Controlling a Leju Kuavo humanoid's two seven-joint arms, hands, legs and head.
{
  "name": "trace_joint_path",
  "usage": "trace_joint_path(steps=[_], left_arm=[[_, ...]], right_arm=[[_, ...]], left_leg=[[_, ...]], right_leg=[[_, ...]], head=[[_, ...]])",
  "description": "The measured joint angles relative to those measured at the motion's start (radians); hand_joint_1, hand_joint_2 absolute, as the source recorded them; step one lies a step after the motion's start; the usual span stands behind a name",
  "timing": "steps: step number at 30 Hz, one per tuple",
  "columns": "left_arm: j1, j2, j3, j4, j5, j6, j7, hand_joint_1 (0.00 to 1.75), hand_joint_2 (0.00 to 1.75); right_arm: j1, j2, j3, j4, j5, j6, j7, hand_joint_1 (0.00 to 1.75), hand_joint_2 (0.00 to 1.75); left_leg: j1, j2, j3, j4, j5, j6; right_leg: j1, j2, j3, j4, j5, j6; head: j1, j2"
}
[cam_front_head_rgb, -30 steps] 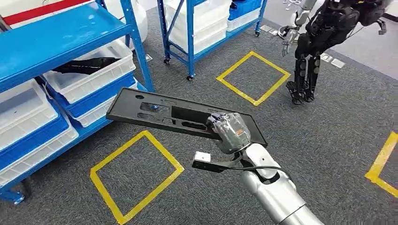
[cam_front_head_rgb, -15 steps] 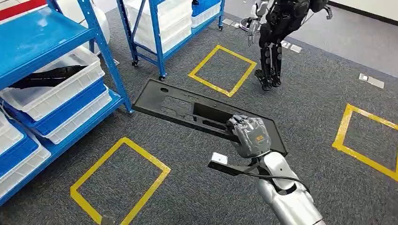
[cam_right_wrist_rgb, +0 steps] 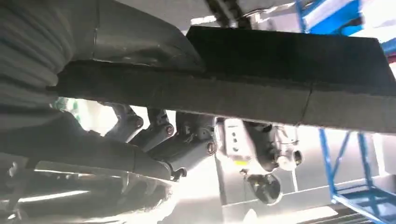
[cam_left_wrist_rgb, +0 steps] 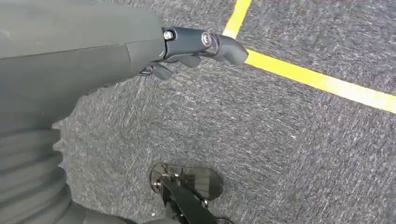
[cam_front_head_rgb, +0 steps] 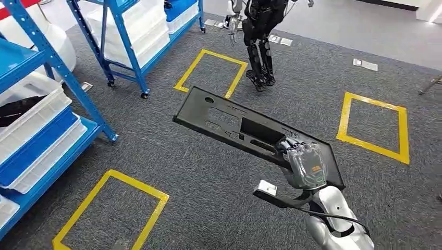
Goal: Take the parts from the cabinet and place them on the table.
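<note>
A long flat black panel (cam_front_head_rgb: 229, 122) with cut-out slots hangs tilted over the grey carpet in the head view. My right hand (cam_front_head_rgb: 305, 164) grips its near right end. In the right wrist view the panel's dark edge (cam_right_wrist_rgb: 289, 70) runs across the picture, with my hand's fingers (cam_right_wrist_rgb: 154, 144) wrapped around it. In the left wrist view my left hand (cam_left_wrist_rgb: 187, 46) hangs over the carpet and holds nothing, its fingers loosely bent. Another black part (cam_front_head_rgb: 15, 109) lies in a white bin on the blue cabinet (cam_front_head_rgb: 47, 57) at the left.
A second blue rack (cam_front_head_rgb: 130, 31) with white and blue bins stands at the back left. Another dark humanoid robot (cam_front_head_rgb: 260, 31) stands at the back centre. Yellow taped squares (cam_front_head_rgb: 372, 125) mark the grey carpet.
The whole scene has slid to the left, so the camera has turned right, away from the cabinet. My right hand keeps its hold on the black panel.
</note>
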Motion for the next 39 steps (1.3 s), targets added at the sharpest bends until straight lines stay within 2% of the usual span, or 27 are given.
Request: trace_joint_path(steps=[1,2,3,7,9,10,12,13,14,16,17,18,19,22,23,24,25,26,27,29,31,32,33,34,37,38,39], left_arm=[[-0.001,0.003,-0.003,0.000,-0.006,-0.002,0.002,0.00,1.75],[-0.001,0.006,-0.007,0.000,-0.012,-0.008,0.008,0.00,1.75],[-0.002,0.006,-0.010,0.001,-0.021,-0.010,0.018,0.00,1.75],[-0.017,0.006,-0.032,0.001,-0.052,-0.012,0.049,0.00,1.75],[-0.026,0.006,-0.045,0.001,-0.062,-0.023,0.056,0.00,1.75],[-0.027,0.006,-0.050,0.001,-0.064,-0.027,0.058,0.00,1.75],[-0.027,0.006,-0.053,0.001,-0.071,-0.031,0.064,0.00,1.75],[-0.027,0.006,-0.056,0.001,-0.076,-0.033,0.066,0.00,1.75],[-0.027,0.007,-0.060,0.001,-0.082,-0.039,0.069,0.00,1.75],[-0.028,0.009,-0.068,0.001,-0.084,-0.048,0.074,0.00,1.75],[-0.028,0.010,-0.071,0.001,-0.086,-0.051,0.075,0.00,1.75],[-0.027,0.012,-0.074,0.001,-0.088,-0.053,0.075,0.00,1.75],[-0.025,0.014,-0.076,0.002,-0.091,-0.058,0.073,0.00,1.75],[-0.026,0.015,-0.078,0.002,-0.092,-0.060,0.073,0.00,1.75],[-0.026,0.016,-0.080,0.002,-0.092,-0.060,0.071,0.00,1.75],[-0.024,0.020,-0.079,0.002,-0.091,-0.060,0.069,0.00,1.75],[-0.020,0.020,-0.080,0.003,-0.090,-0.062,0.067,0.00,1.75],[-0.016,0.022,-0.080,0.006,-0.090,-0.064,0.066,0.00,1.75],[-0.009,0.024,-0.080,0.008,-0.089,-0.064,0.066,0.00,1.75],[-0.002,0.028,-0.079,0.009,-0.088,-0.064,0.066,0.00,1.75],[-0.001,0.032,-0.079,0.010,-0.086,-0.066,0.065,0.00,1.75],[-0.002,0.034,-0.079,0.010,-0.085,-0.067,0.065,0.00,1.75],[0.000,0.036,-0.079,0.010,-0.085,-0.069,0.065,0.00,1.75],[0.000,0.036,-0.079,0.013,-0.085,-0.071,0.065,0.00,1.75],[0.001,0.040,-0.079,0.014,-0.081,-0.075,0.066,0.00,1.75],[0.001,0.039,-0.079,0.014,-0.081,-0.077,0.066,0.00,1.75],[0.002,0.041,-0.079,0.014,-0.080,-0.077,0.066,0.00,1.75]], right_arm=[[0.003,-0.001,-0.001,-0.003,0.002,0.000,0.000,1.71,1.75],[0.005,-0.001,-0.003,-0.008,0.007,0.000,0.005,1.71,1.75],[0.005,-0.001,-0.007,-0.014,0.011,0.000,0.011,1.71,1.75],[0.023,-0.006,-0.026,-0.037,0.027,0.000,0.024,1.71,1.75],[0.035,-0.013,-0.031,-0.045,0.033,-0.002,0.024,1.71,1.75],[0.035,-0.013,-0.032,-0.047,0.035,-0.005,0.025,1.71,1.75],[0.040,-0.012,-0.033,-0.047,0.047,-0.012,0.034,1.71,1.75],[0.048,-0.012,-0.033,-0.050,0.058,-0.013,0.039,1.71,1.75],[0.057,-0.011,-0.033,-0.052,0.070,-0.013,0.044,1.71,1.75],[0.072,-0.009,-0.032,-0.059,0.093,-0.013,0.054,1.71,1.75],[0.079,-0.008,-0.032,-0.067,0.100,-0.014,0.055,1.71,1.75],[0.083,-0.007,-0.033,-0.074,0.102,-0.016,0.056,1.71,1.75],[0.088,-0.005,-0.032,-0.081,0.103,-0.018,0.058,1.71,1.75],[0.103,-0.007,-0.037,-0.092,0.103,-0.024,0.060,1.71,1.75],[0.109,-0.007,-0.041,-0.099,0.099,-0.023,0.055,1.71,1.75],[0.105,-0.007,-0.041,-0.103,0.093,-0.021,0.050,1.71,1.75],[0.099,-0.010,-0.042,-0.104,0.084,-0.019,0.046,1.71,1.75],[0.097,-0.011,-0.042,-0.104,0.079,-0.017,0.043,1.71,1.75],[0.098,-0.010,-0.042,-0.105,0.076,-0.016,0.042,1.71,1.75],[0.099,-0.011,-0.042,-0.105,0.074,-0.012,0.040,1.71,1.75],[0.099,-0.013,-0.042,-0.105,0.074,-0.011,0.038,1.71,1.75],[0.099,-0.013,-0.042,-0.105,0.074,-0.011,0.037,1.71,1.75],[0.098,-0.013,-0.042,-0.105,0.070,-0.010,0.037,1.71,1.75],[0.095,-0.016,-0.042,-0.105,0.066,-0.005,0.036,1.71,1.75],[0.098,-0.022,-0.044,-0.112,0.057,0.005,0.033,1.71,1.75],[0.098,-0.028,-0.045,-0.115,0.055,0.012,0.031,1.71,1.75],[0.099,-0.030,-0.045,-0.117,0.051,0.015,0.029,1.71,1.75]], left_leg=[[0.006,-0.011,0.045,-0.095,0.053,-0.002],[0.015,-0.048,0.082,-0.174,0.084,-0.005],[0.016,-0.091,0.087,-0.185,0.063,-0.008],[-0.005,-0.041,0.085,-0.196,0.083,0.029],[-0.007,-0.020,0.087,-0.209,0.093,0.051],[-0.009,-0.006,0.086,-0.209,0.094,0.054],[-0.015,0.027,0.085,-0.209,0.092,0.056],[-0.017,0.041,0.085,-0.209,0.092,0.056],[-0.017,0.053,0.085,-0.209,0.091,0.057],[-0.017,0.077,0.086,-0.209,0.088,0.053],[-0.017,0.090,0.089,-0.209,0.086,0.049],[-0.022,0.097,0.092,-0.208,0.083,0.044],[-0.025,0.107,0.092,-0.208,0.078,0.036],[-0.019,0.143,0.104,-0.213,0.074,0.020],[-0.011,0.113,0.102,-0.205,0.064,0.010],[-0.009,0.058,0.095,-0.180,0.045,0.011],[-0.009,0.023,0.069,-0.123,0.006,0.013],[-0.010,0.005,0.031,-0.046,-0.034,0.013],[-0.009,-0.001,-0.016,0.044,-0.072,0.010],[-0.008,0.000,-0.050,0.094,-0.065,0.008],[0.000,-0.003,0.002,-0.033,0.028,0.005],[0.008,-0.029,0.045,-0.124,0.075,0.002],[0.018,-0.095,0.069,-0.181,0.090,0.000],[0.016,-0.100,0.069,-0.188,0.085,-0.003],[-0.005,-0.059,0.071,-0.189,0.089,0.015],[0.004,-0.041,0.076,-0.204,0.097,0.028],[-0.001,-0.031,0.082,-0.212,0.101,0.036]], right_leg=[[-0.002,0.016,-0.001,0.006,-0.001,0.001],[-0.002,0.030,-0.005,0.016,-0.006,0.009],[0.006,0.039,-0.017,0.029,-0.009,0.015],[0.010,0.076,-0.040,0.017,0.008,0.051],[0.007,-0.030,-0.060,0.062,-0.016,0.048],[0.006,-0.051,-0.092,0.124,-0.047,0.045],[0.003,-0.056,-0.171,0.292,-0.107,0.046],[0.002,-0.057,-0.188,0.329,-0.114,0.052],[0.000,-0.058,-0.181,0.318,-0.108,0.058],[-0.004,-0.075,-0.099,0.172,-0.057,0.075],[-0.004,-0.112,-0.032,0.058,-0.027,0.079],[0.004,-0.153,-0.015,0.022,-0.027,0.067],[0.023,-0.150,-0.005,0.018,-0.021,0.057],[0.030,-0.109,-0.014,0.014,-0.015,0.034],[-0.002,-0.095,-0.004,0.003,-0.007,0.020],[0.004,-0.083,-0.002,0.001,-0.006,0.015],[0.004,-0.076,-0.002,0.001,-0.004,-0.003],[0.005,-0.064,-0.002,0.001,-0.004,-0.007],[0.007,-0.046,-0.002,0.001,-0.004,-0.008],[0.007,-0.016,-0.001,0.002,-0.004,-0.007],[0.004,0.017,0.001,0.005,-0.004,-0.006],[0.003,0.030,0.001,0.010,-0.005,-0.004],[0.002,0.042,-0.007,0.018,-0.009,0.002],[0.013,0.053,-0.016,0.031,-0.014,0.010],[0.007,0.085,-0.027,0.017,-0.003,0.038],[0.013,0.093,-0.038,0.021,-0.004,0.045],[0.009,0.025,-0.046,0.048,-0.016,0.043]], head=[[0.002,0.000],[0.001,0.000],[0.001,0.000],[0.003,0.000],[0.007,0.000],[0.013,0.000],[0.013,0.000],[0.013,0.000],[0.014,0.000],[0.014,0.000],[0.014,0.000],[0.014,0.000],[0.013,0.000],[0.011,0.000],[0.011,0.000],[0.007,0.000],[0.007,0.000],[0.003,0.000],[0.003,0.000],[0.003,0.000],[0.003,0.000],[0.003,0.000],[0.002,0.000],[0.003,0.000],[0.003,0.000],[0.004,0.000],[0.004,0.000]])
